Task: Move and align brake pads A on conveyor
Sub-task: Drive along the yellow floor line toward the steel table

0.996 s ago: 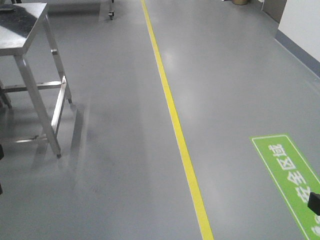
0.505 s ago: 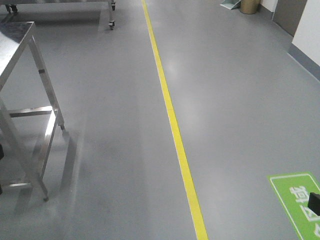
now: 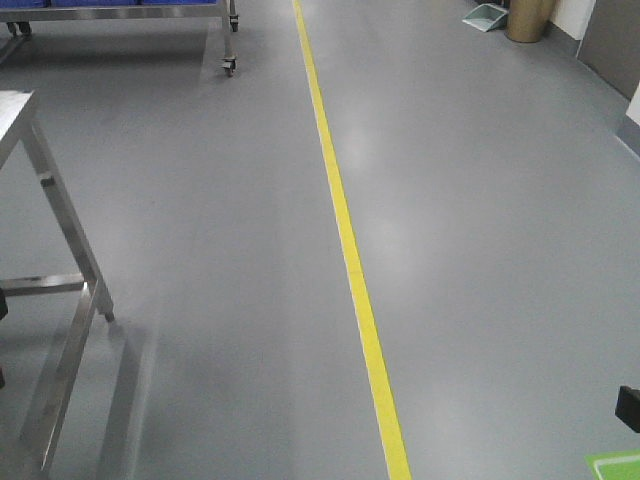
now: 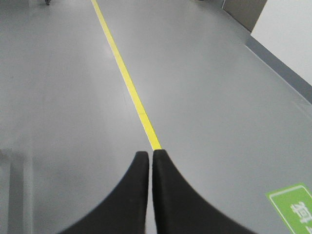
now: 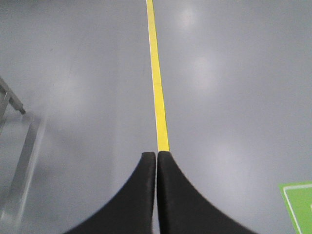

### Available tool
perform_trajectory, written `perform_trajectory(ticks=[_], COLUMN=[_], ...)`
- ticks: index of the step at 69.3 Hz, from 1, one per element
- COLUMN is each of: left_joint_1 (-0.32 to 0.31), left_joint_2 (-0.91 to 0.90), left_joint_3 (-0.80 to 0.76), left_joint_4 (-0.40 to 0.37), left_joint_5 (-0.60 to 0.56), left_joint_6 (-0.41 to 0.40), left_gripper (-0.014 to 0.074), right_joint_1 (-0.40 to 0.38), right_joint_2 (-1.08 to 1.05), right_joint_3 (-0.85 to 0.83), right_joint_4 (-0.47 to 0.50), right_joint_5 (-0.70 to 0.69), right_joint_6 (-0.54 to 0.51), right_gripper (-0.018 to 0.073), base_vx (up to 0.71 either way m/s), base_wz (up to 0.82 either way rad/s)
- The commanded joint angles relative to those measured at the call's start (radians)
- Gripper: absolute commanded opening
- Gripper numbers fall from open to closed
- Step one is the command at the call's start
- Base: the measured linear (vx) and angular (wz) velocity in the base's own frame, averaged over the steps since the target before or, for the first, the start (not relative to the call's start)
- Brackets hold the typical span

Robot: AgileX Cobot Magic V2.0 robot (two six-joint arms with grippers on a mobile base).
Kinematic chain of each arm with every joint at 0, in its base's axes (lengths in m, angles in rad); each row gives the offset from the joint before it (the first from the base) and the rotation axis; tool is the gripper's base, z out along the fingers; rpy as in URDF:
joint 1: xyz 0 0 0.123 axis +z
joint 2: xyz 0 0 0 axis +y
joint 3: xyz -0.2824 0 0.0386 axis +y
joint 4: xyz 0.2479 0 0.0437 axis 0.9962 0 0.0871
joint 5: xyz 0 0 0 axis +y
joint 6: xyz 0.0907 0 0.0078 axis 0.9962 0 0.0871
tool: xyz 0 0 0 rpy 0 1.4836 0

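**No pads, no conveyor in sight: you are looking at a travel step**

You are seeing neither the pads nor the conveyor in any of the three views, so I cannot tell you where they are lying. Only that they are sitting outside these frames.

The left tool (image 4: pixel 150 155) is showing its two black fingers pressed together with just a hairline seam between them, and it is gripping nothing. The right tool (image 5: pixel 156 155) is looking the same: narrow to touching, and empty. Both are pointing out over the grey floor (image 3: pixel 480 220), with the yellow line (image 3: pixel 345 240) running away toward 12 o'clock from each tip.

Judging from this, handling is not under way; the rig is facing open floor, and the work in hand is reaching the conveyor. The next move is calling for you to bring the belt and pads into view before either arm is reaching out, and then for the fingers to be spreading ahead of any grasp.

Counting what is showing in the front view:
- Pads: none. Conveyor: none.
- One yellow line.
- One steel bench (image 3: pixel 15 105) at 9 o'clock, its top mostly cut off.
- One wheeled cart (image 3: pixel 130 12) at 11 o'clock.
- One bin (image 3: pixel 528 18) with one dustpan (image 3: pixel 485 15) beside it, at 1 o'clock.
- One green floor mark (image 3: pixel 615 465) at 5 o'clock.
- Two tools.
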State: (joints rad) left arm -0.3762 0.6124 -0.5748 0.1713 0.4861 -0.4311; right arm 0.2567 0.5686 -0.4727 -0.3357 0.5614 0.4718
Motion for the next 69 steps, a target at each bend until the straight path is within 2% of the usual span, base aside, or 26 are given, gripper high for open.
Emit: perform_trajectory(ticks=[1,69], left_joint_1=[-0.006,-0.006], left_joint_2=[0.001,0.001], left_joint_3=[-0.022,-0.022], left_joint_4=[0.006,0.006], left_joint_5=[-0.066,-0.066], left_joint_6=[0.003,0.003], left_gripper=[-0.0007,-0.0007], right_joint_1=[-0.008,-0.008], right_joint_2=[0.003,0.003], right_joint_3=[-0.025,-0.025], right_joint_4=[-0.02,-0.02], right_joint_5=[-0.058,-0.058], right_joint_6=[-0.006,-0.006], right_gripper=[-0.001,-0.001], base_vx=[0.6,0.59], base_wz=[0.03,0.05])
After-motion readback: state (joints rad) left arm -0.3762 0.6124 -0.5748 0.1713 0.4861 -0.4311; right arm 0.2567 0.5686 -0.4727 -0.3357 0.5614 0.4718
